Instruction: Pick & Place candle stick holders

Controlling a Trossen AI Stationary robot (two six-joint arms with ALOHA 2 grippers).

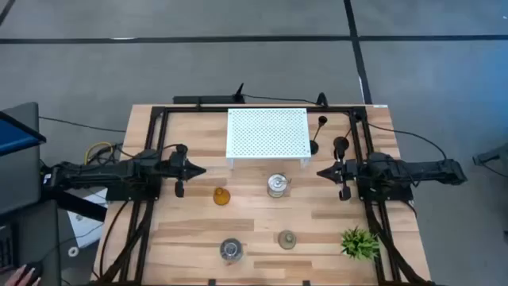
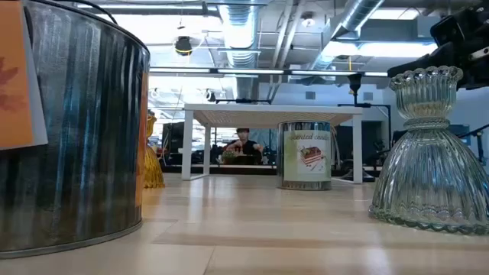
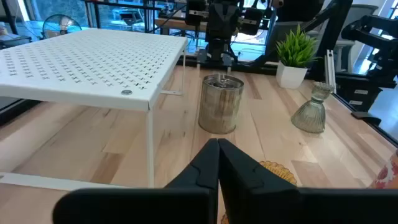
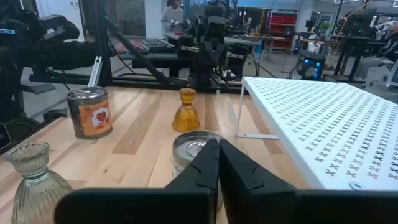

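Observation:
My left gripper [image 1: 200, 169] [image 3: 217, 147] hovers shut over the table's left side. My right gripper [image 1: 321, 171] [image 4: 217, 144] hovers shut over the right side, and the two point at each other. Between them, standing on their bases, are an amber glass holder [image 1: 221, 196] [image 4: 186, 112] and a silvery jar-like holder [image 1: 277, 185] [image 3: 221, 104]. Nearer the front edge stand a second silvery jar [image 1: 231, 249] [image 2: 69, 130] and a grey-green ribbed holder [image 1: 287, 239] [image 2: 428, 153]. One black thin-stemmed holder [image 1: 317, 137] and another [image 1: 340, 145] stand beside the white stand's right side.
A white perforated stand [image 1: 267, 132] [image 3: 87, 62] occupies the far middle of the table. A spiky green plant [image 1: 359, 242] [image 3: 295, 53] sits at the near right corner. Black frame rails run along both sides. A person shows in the room behind.

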